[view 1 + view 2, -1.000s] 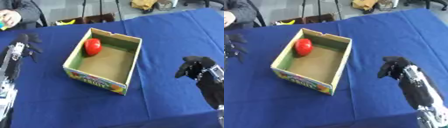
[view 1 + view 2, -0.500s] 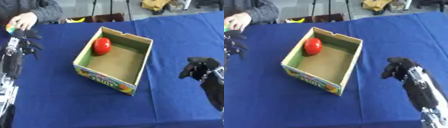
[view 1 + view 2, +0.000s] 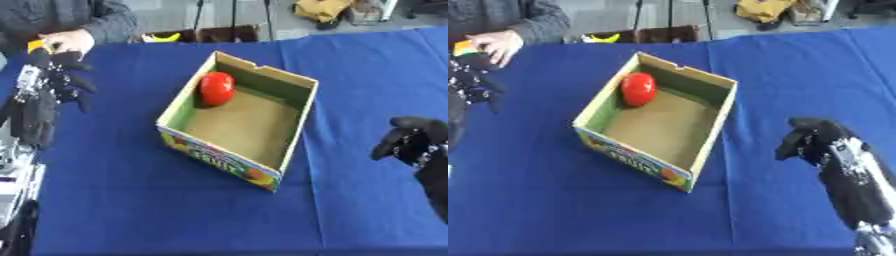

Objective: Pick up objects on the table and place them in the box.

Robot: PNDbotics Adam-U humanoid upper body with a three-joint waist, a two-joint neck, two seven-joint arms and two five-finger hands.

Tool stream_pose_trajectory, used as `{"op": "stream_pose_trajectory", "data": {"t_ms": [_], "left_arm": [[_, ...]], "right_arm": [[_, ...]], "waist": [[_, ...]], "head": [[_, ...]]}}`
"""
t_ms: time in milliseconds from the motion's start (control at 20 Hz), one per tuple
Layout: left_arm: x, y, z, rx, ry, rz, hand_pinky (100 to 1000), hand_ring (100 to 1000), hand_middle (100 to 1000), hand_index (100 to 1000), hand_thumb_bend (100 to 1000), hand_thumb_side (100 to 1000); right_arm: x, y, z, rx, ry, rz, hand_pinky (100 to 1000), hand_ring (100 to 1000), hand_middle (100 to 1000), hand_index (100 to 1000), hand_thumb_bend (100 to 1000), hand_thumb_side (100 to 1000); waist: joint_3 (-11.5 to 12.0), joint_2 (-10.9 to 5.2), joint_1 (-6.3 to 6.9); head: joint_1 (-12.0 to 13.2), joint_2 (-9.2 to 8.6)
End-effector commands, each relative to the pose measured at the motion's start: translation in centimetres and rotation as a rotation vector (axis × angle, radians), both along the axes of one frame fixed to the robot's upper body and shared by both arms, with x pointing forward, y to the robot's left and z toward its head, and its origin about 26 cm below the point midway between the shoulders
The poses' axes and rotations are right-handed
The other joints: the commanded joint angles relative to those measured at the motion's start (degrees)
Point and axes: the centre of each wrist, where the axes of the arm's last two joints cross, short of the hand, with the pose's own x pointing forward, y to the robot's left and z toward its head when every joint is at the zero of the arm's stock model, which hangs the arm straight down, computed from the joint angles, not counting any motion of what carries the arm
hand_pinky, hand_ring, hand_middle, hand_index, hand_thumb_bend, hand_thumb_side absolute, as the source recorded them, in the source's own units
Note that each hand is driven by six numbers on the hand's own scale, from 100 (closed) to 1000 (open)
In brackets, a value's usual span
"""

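One round red fruit sits in the cardboard box's far corner. Left hand reaches open, maybe toward a person's hand; right hand curls empty.

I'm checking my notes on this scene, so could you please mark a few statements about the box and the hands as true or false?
1. A red object lies in the box. True.
2. The box lies on its side. False: it stands upright, open at the top.
3. The right hand holds the red object. False: that hand holds nothing and is off to the box's right.
4. The left hand is near a person's hand at the table's far left. True.
5. The cloth is green. False: it is blue.
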Motion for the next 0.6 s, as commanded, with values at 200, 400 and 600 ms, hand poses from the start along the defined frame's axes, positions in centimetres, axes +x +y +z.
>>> {"op": "stream_pose_trajectory", "data": {"t_ms": [200,400,600], "left_arm": [[-0.17,0.17,0.86,0.011,-0.027,-0.002,308,521,632,797,266,1000],[-0.21,0.19,0.79,0.011,-0.026,0.0,308,521,632,797,267,1000],[-0.21,0.13,0.72,0.01,-0.024,-0.001,308,521,632,797,265,1000]], "right_arm": [[0.01,-0.35,1.01,-0.015,-0.04,0.005,572,562,542,743,100,747],[0.05,-0.4,1.08,-0.016,-0.044,0.006,572,562,542,743,100,741],[0.04,-0.47,1.08,-0.016,-0.043,0.002,571,562,542,743,100,742]], "waist": [[-0.05,-0.67,0.01],[0.08,-0.66,0.01],[-0.08,-0.69,0.08]], "head": [[0.31,0.32],[1.25,0.45],[1.8,0.79]]}}
